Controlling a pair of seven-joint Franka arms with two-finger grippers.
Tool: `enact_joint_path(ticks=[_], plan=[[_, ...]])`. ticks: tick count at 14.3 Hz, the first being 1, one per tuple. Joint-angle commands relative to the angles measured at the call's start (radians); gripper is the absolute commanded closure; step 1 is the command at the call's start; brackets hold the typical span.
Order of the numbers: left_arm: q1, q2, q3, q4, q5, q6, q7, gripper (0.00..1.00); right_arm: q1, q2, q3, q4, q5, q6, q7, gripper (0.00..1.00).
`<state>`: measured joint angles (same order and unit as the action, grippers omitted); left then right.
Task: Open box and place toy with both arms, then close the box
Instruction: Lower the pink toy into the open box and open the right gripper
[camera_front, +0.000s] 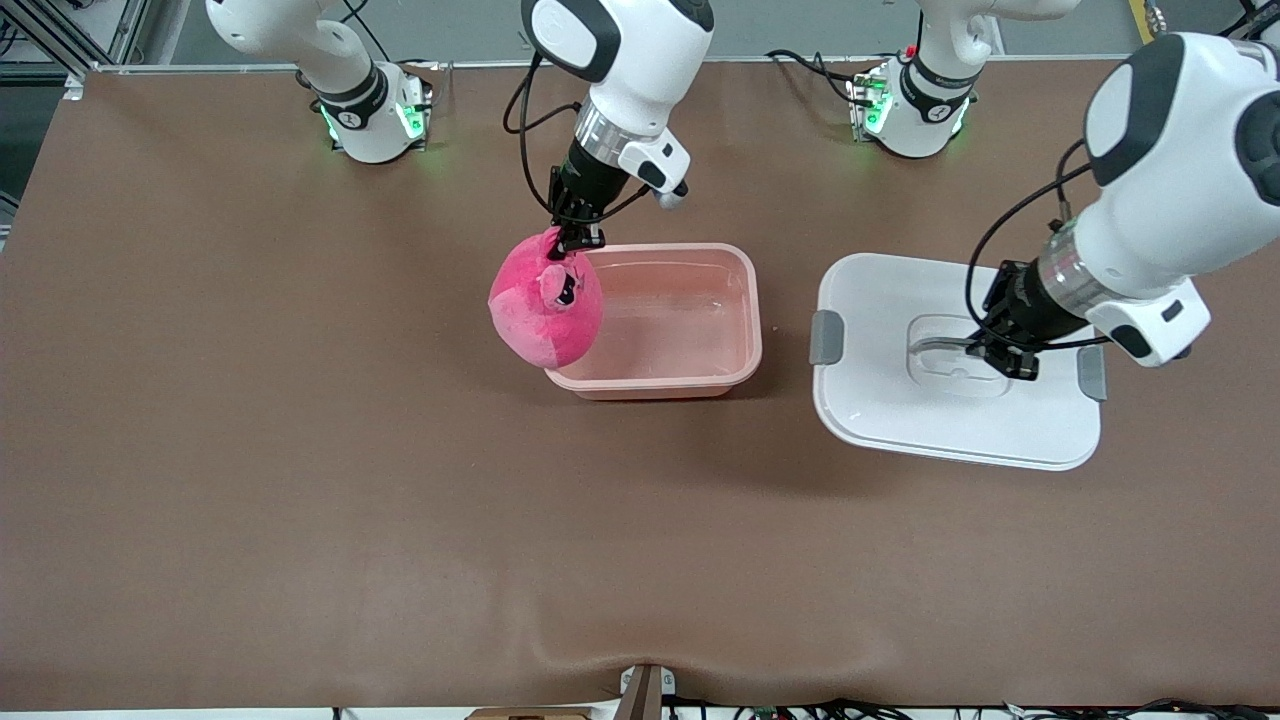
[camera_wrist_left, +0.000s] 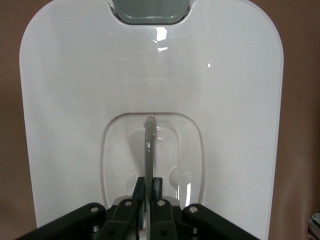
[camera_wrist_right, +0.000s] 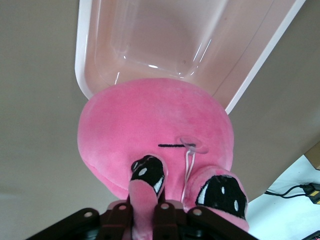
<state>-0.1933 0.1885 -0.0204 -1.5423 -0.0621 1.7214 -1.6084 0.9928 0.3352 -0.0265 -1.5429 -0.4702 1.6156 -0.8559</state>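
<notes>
Over the rim of the box (camera_front: 662, 318), at the end toward the right arm, the toy (camera_front: 545, 312) is hanging in the air, a hot-pink plush with black-and-white eyes on stalks. The right gripper (camera_front: 578, 240) is pinching one eye stalk (camera_wrist_right: 141, 192) between its pressed-together fingers, as the right wrist view is showing, with the plush dangling below it and overlapping the tub's edge. The box itself is sitting open near the middle of the table (camera_front: 300, 450), a translucent pink tub with nothing visible inside but reflections on its floor. From the tub, at about three o'clock in the front view, toward the left arm's end of the table, the white lid (camera_front: 880, 400) is held up in the air, apart from it, a grey clip (camera_front: 826, 337) showing on each short side. The left gripper (camera_front: 1003, 355) is standing over the lid's recessed centre, and in the left wrist view its fingers (camera_wrist_left: 138, 192) are squeezing the thin grey handle (camera_wrist_left: 148, 150) that is standing up out of the recess. Both arm bases are standing at twelve o'clock along the table's edge farthest from the front camera, green lights glowing at each.
</notes>
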Motion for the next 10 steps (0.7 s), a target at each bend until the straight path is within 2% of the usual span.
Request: enact_joint_path(ticks=[1,3,7,10], plan=[[0.026,-0.007,-0.012,-0.010,-0.022,0.007,0.048,1.00,0.020,0.019,-0.012,0.046,-0.021,-0.028,0.008,0.00],[0.026,-0.006,-0.010,-0.009,-0.021,0.009,0.050,1.00,0.027,0.019,-0.012,0.073,-0.018,-0.045,0.006,0.00],[0.025,-0.006,-0.012,-0.010,-0.021,0.009,0.050,1.00,0.038,0.008,-0.013,0.144,-0.019,-0.163,0.002,0.00],[0.017,-0.006,-0.012,-0.010,-0.021,0.009,0.048,1.00,0.007,0.001,-0.033,0.144,-0.010,-0.158,0.015,0.00]])
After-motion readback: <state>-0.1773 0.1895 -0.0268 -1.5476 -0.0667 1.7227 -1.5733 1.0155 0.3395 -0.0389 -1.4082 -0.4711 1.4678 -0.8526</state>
